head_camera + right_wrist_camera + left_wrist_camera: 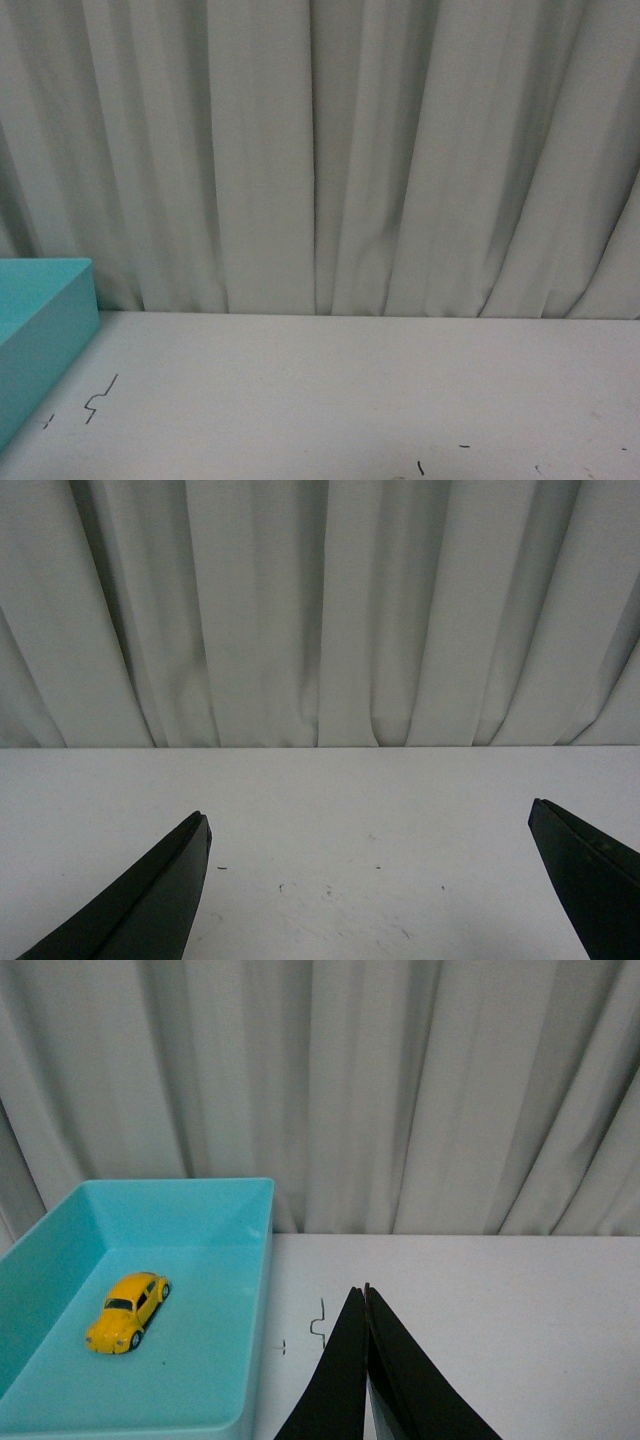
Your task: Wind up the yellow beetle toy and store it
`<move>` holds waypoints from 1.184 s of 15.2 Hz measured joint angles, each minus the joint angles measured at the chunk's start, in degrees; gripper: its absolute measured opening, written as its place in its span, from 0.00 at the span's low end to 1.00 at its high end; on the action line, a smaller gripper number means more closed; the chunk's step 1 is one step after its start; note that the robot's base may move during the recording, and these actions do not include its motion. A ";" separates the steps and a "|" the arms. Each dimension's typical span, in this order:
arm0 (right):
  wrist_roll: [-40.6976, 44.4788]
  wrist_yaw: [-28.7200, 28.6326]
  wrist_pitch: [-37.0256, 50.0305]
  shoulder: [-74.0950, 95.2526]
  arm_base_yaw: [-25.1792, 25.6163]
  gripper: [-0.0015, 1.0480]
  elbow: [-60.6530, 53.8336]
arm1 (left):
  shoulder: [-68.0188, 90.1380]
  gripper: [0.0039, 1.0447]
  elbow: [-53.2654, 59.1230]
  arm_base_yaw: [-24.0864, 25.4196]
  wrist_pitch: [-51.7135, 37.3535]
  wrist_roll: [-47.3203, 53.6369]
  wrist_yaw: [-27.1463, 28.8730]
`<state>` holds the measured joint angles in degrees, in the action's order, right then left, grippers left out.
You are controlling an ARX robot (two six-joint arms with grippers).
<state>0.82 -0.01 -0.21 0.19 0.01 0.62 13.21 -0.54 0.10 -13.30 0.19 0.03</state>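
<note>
Left wrist view shows the yellow beetle toy (pixel 127 1311) resting on its wheels inside the turquoise bin (pixel 225 1260), a little left of the bin's middle and clear of its walls. The left gripper (pixel 364 1300) is pressed closed on nothing, over the bare tabletop (pixel 480 1300) just beside the bin's right wall. The right gripper (pixel 368 825) is spread wide, empty, above the tabletop. Storing looks complete; whether the toy was wound cannot be told. Any next move is only a pull-back: open tabletop lies ahead to the curtain (pixel 320 150) at the far edge.
</note>
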 joint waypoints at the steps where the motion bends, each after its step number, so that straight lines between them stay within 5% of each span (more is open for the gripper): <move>1: 0.00 0.02 0.00 0.00 0.00 0.94 0.00 | -1.51 0.01 0.00 -0.02 1.60 0.02 0.00; 3: 0.00 0.00 0.00 0.00 0.00 0.94 0.00 | -3.63 0.01 0.00 -0.02 3.67 0.02 -0.02; 4: -0.02 0.04 -0.02 0.00 0.00 0.94 0.00 | -9.31 0.01 -0.04 -0.02 12.59 0.02 -0.17; 15: -0.02 0.02 0.00 0.00 0.00 0.94 0.00 | -12.90 0.01 -0.04 -0.11 13.46 0.00 -0.02; 18: -0.02 0.02 0.00 0.00 0.00 0.94 0.00 | -12.90 0.24 -0.04 -0.11 13.49 -0.07 0.00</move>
<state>0.80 0.01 -0.21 0.19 0.01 0.62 0.32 -0.58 -0.01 0.19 0.12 0.03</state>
